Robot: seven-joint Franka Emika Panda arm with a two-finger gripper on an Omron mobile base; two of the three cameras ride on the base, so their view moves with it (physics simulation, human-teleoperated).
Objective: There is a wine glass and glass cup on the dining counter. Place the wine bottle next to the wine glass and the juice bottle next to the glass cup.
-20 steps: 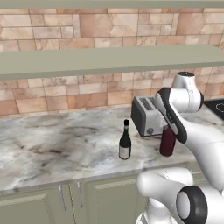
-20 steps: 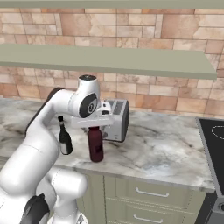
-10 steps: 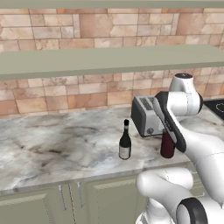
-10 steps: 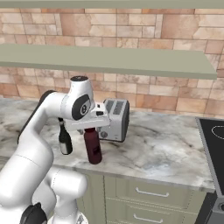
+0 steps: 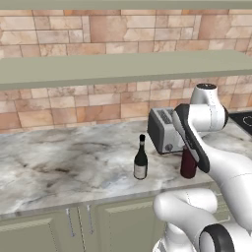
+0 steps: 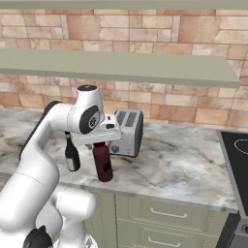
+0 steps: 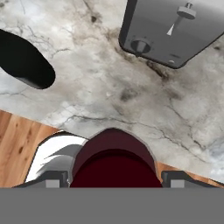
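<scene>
Marble tabletop [image 5: 59,167] runs along a brick wall, under a green shelf [image 6: 121,65]. White arm [image 6: 43,140] bends over the front edge. Silver toaster [image 6: 127,131] stands at the back, at about 1 o'clock from the juice bottle [image 6: 102,161]. Juice bottle is upright near the tabletop's front edge. Pincer [image 6: 100,141] sits at the bottle's top, fingers on either side of the maroon body in the hand view [image 7: 113,164]; jaws wide, closed around it. Wine bottle [image 5: 141,158] stands upright on the marble, at 9 o'clock from the juice bottle, apart from it.
</scene>
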